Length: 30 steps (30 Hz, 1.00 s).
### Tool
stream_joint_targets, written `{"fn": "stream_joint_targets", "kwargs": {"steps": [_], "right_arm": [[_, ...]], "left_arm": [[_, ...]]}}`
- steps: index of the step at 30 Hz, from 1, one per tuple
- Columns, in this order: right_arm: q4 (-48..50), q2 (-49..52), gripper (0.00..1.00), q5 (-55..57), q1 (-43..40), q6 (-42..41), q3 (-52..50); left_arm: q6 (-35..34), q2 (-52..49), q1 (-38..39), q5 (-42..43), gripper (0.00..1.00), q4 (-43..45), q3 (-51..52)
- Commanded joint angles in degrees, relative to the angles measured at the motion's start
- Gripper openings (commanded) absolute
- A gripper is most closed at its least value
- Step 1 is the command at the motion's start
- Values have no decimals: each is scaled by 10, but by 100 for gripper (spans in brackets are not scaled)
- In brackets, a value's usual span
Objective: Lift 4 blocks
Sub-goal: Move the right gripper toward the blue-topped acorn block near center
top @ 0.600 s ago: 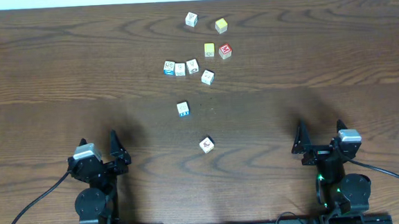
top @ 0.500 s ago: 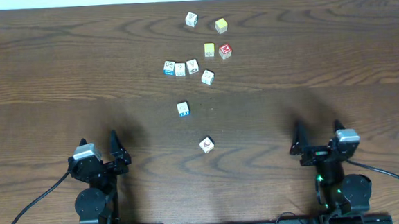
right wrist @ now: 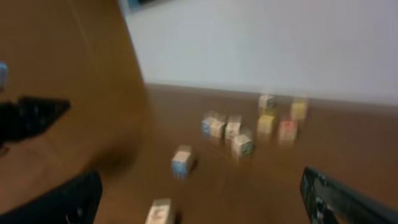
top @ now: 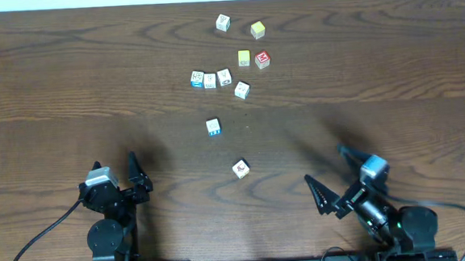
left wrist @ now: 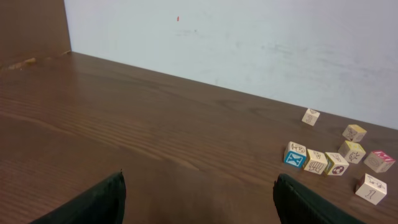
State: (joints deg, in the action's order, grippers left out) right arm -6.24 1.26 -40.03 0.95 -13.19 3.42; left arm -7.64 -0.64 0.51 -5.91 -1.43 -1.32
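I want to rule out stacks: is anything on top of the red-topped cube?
Nothing sits on the red-topped cube; its red top face shows fully from overhead. It rests on the table, so its underside is hidden. A yellow cube stands beside it, not on it.

- Blocks (top: 210, 81): tiny cream cubes with coloured letters, resting flat, upper centre of frame.
- Three side by side in a row; fourth block (top: 241, 89) just lower right, slightly turned.
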Motion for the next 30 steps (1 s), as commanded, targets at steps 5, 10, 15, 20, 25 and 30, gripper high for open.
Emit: {"fn": "stream_joint_targets", "kwargs": {"steps": [5, 10, 15, 20, 25, 30], "right_arm": [[-119, 135, 99, 52, -5, 114, 142], [-160, 326, 99, 86, -5, 151, 282], [-293, 511, 99, 112, -5, 156, 473], [-437, 635, 99, 113, -5, 171, 638], [-451, 683, 99, 113, -5, 165, 662], [-438, 706, 99, 128, 11, 169, 662]], "left_arm": [[1, 0, -2, -3, 76, -24, 11], [1, 0, -2, -3, 77, -24, 11], [1, 0, -2, -3, 77, -24, 11], [1, 0, -2, -3, 77, -24, 11], [1, 0, -2, -3, 76, -24, 11], [1, 0, -2, -3, 77, -24, 11]]}}
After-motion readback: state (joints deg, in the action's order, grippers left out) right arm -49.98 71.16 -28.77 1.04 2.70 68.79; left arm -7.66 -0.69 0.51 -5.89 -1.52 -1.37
